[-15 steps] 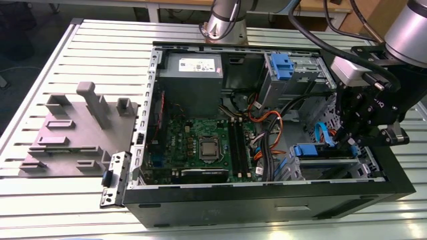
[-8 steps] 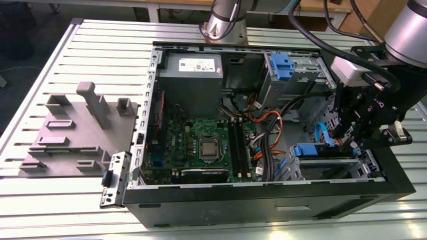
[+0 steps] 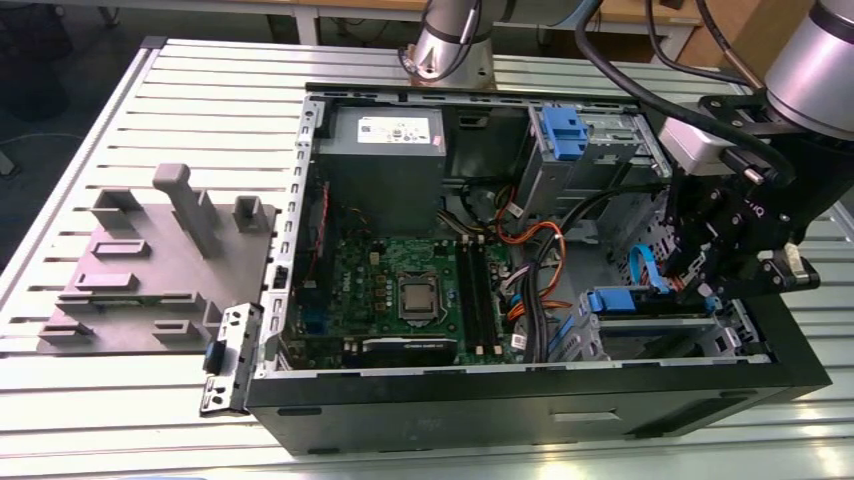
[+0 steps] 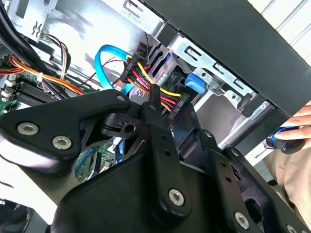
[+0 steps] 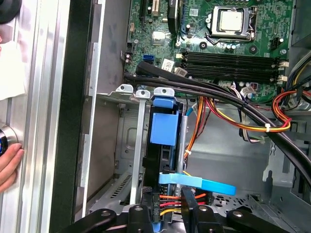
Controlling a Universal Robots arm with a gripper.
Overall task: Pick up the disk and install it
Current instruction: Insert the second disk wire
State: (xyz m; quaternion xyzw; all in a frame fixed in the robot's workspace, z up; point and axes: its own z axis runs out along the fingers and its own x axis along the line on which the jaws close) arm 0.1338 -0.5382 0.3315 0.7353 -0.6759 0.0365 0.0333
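The disk stands edge-on in the drive cage of the open computer case, its bright blue carrier facing the first wrist view. In the exterior view the disk lies in the bay at the case's lower right corner. My gripper reaches into that bay, its two black fingers part open at the disk's rear end, where red, yellow and black power wires plug in. In the exterior view the gripper hangs right over the bay.
A blue data cable and thick black cable bundles cross close to the bay. The motherboard and grey power supply fill the case's left part. A person's hand rests outside the case wall. A grey fixture sits on the table.
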